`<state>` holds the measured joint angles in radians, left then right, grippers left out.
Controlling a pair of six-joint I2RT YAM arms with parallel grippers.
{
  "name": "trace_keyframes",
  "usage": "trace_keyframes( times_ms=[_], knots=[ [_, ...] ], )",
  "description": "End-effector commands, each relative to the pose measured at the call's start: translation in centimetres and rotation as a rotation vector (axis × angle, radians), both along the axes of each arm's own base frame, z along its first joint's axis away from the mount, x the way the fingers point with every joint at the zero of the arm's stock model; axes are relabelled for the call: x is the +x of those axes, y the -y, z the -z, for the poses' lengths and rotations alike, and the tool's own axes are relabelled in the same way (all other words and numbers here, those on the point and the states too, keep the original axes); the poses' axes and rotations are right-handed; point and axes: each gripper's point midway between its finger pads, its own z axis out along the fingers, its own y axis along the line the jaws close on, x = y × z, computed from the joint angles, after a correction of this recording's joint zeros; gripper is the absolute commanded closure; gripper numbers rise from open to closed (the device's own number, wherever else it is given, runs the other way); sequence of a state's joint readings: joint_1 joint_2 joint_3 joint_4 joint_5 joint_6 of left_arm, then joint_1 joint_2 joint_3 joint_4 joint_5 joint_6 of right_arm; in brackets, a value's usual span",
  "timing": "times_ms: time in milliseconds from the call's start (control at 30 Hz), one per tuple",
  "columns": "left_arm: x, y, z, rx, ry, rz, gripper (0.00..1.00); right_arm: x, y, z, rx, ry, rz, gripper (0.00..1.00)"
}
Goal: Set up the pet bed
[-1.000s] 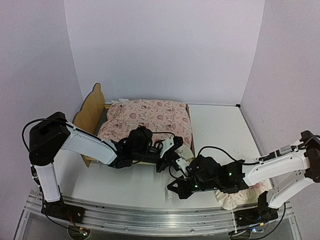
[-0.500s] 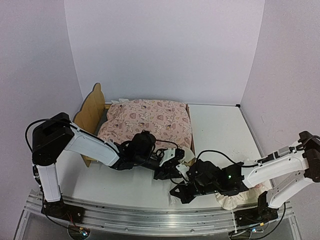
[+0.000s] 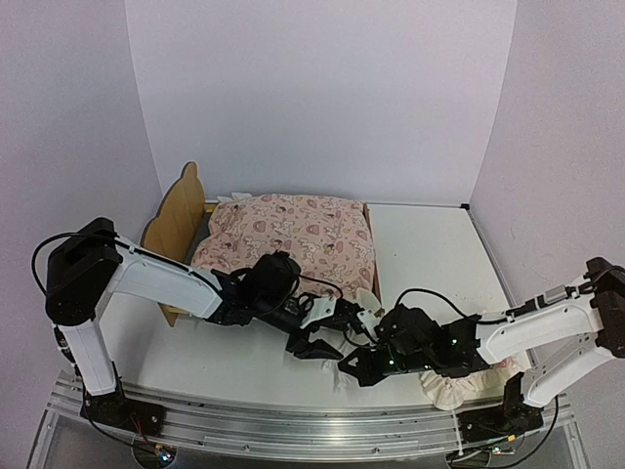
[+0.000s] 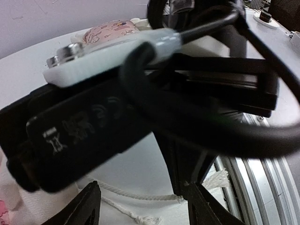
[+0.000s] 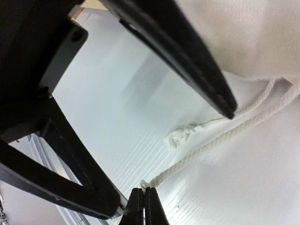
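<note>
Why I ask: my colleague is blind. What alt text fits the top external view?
Two robot arms meet low over a white table in front of a small plywood pet bed carrying a pink heart-print cushion; the left fingers are open, the right fingers shut. A pale ruffled pillow lies under the right arm.

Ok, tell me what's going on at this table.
Both arms are working by the foot end of the pet bed, which has a pink cushion lying on it. The left gripper is open and empty above the table. The right gripper is shut, its tips at the end of a white cord.
</note>
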<state>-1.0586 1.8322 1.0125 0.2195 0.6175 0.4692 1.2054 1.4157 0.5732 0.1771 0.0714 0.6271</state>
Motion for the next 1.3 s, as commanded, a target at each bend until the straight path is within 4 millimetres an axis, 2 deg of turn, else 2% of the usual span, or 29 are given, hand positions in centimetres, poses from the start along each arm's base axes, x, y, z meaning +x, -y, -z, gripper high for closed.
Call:
trace_keyframes(
  times_ms=[0, 133, 333, 500, 633, 700, 967, 1100, 1267],
  knots=[
    [-0.7, -2.3, -1.8, -0.056, 0.139, 0.097, 0.36, 0.3, -1.2, -2.5, 0.118, -0.033, 0.009, 1.0],
    [-1.6, -3.7, -1.2, -0.123, 0.272, 0.134, 0.37, 0.8, -1.5, -3.1, 0.134, -0.035, 0.021, 1.0],
    [-1.6, -3.0, -1.4, -0.213, 0.424, 0.061, 0.37, 2.6, -1.8, -3.8, 0.182, -0.068, 0.12, 1.0],
    [-1.1, -2.6, -2.5, -0.31, 0.584, -0.008, 0.39, 3.6, -2.5, -4.0, 0.205, -0.109, 0.167, 1.0],
    [-1.5, -2.7, -3.1, -0.371, 0.703, -0.008, 0.43, 4.1, -3.0, -3.9, 0.219, -0.144, 0.186, 1.0],
    [-1.8, -2.8, -2.6, -0.369, 0.737, 0.013, 0.44, 4.3, -3.2, -4.1, 0.226, -0.147, 0.192, 1.0],
    [-2.0, -3.0, -0.3, -0.307, 0.75, 0.057, 0.53, 4.9, -3.2, -4.8, 0.275, -0.185, 0.205, 1.0],
    [-1.6, -2.6, -0.2, -0.293, 0.721, 0.034, 0.56, 4.8, -3.2, -4.8, 0.278, -0.191, 0.198, 1.0],
    [-0.6, -1.8, -1.2, -0.294, 0.69, -0.025, 0.76, 4.6, -3.4, -4.4, 0.275, -0.205, 0.191, 1.0]
  ],
)
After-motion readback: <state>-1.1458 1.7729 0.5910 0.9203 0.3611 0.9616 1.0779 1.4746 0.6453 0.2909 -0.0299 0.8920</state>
